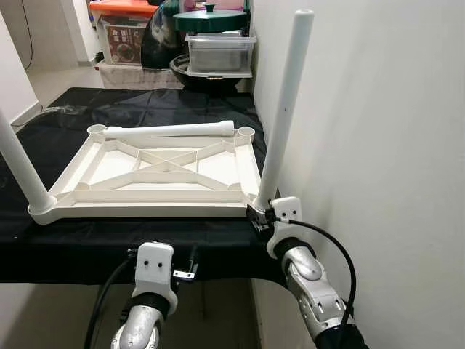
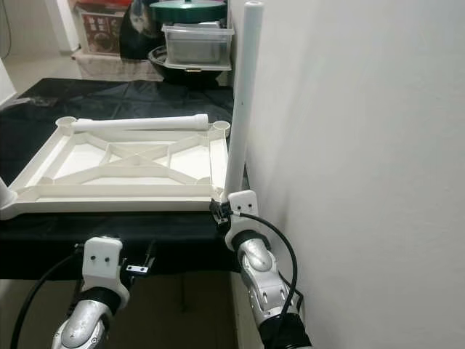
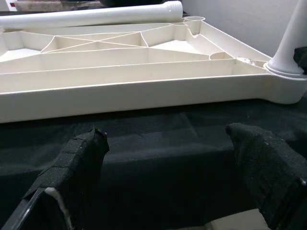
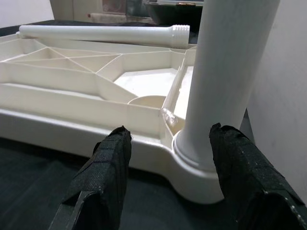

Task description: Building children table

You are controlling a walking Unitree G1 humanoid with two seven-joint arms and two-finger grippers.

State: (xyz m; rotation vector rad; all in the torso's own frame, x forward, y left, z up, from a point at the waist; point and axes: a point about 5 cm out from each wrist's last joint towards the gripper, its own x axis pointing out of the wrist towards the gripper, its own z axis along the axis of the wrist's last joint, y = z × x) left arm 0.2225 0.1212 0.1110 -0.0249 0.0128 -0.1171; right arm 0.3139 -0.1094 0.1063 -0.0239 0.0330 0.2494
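A white children's table top [image 1: 156, 171] lies upside down on a black cloth [image 1: 87, 251]. One white leg [image 1: 285, 109] stands upright in its near right corner socket. Another leg [image 1: 22, 167] stands in the near left corner. A third, loose leg [image 1: 171, 131] lies across the far edge, between two empty sockets. My right gripper [image 4: 168, 177] is open at the near right corner, its fingers [image 4: 103, 167] on either side of the standing leg's base [image 4: 199, 165]. My left gripper [image 3: 168, 177] is open, low over the cloth just in front of the top's near edge [image 3: 120, 93].
A white wall [image 1: 363, 145] runs close along the right side, right beside the upright leg. Behind the table stand a clear lidded box [image 1: 220, 52], a pot with a green lid [image 1: 211, 18] and an orange-lidded bin [image 1: 120, 29]. Pale floor [image 1: 51, 76] shows at the far left.
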